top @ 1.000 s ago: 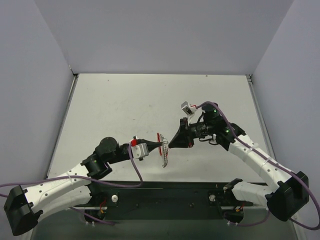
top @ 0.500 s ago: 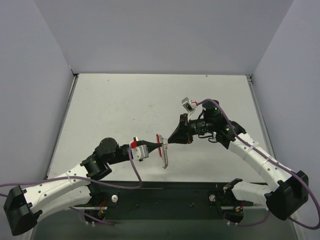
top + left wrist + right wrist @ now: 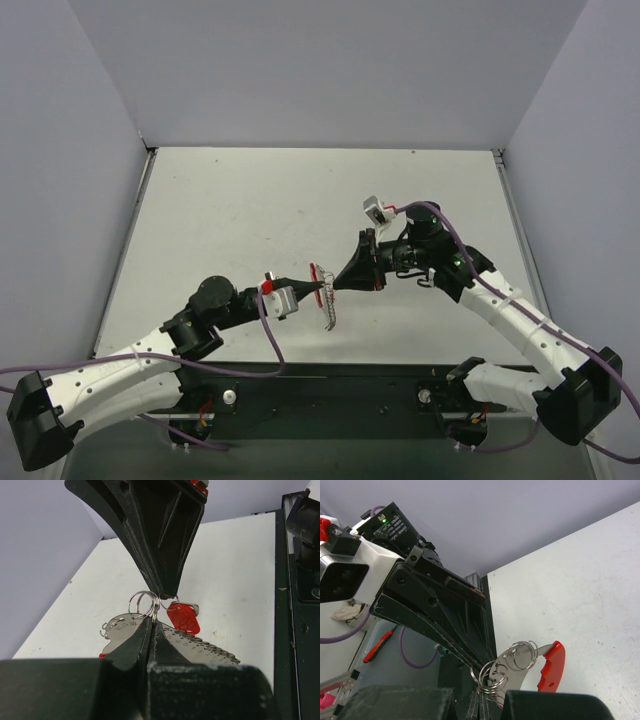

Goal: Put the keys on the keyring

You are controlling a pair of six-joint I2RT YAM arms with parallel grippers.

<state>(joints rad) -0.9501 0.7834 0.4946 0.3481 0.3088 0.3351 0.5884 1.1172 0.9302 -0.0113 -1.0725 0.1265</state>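
Left gripper (image 3: 152,623) is clamped shut on the thin red-and-grey toothed keyring (image 3: 330,312), which is held above the white table (image 3: 250,200). Right gripper (image 3: 167,592) is closed too, apparently pinched on its silver coils. The tiny red-headed silver key (image 3: 183,619) is seen dangling beside.

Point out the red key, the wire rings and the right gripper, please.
red key (image 3: 183,619), left wrist view, on its red plastic head.
wire rings (image 3: 156,604), left wrist view, on the right side of the coil.
right gripper (image 3: 168,595), left wrist view, at its closed fingertips.
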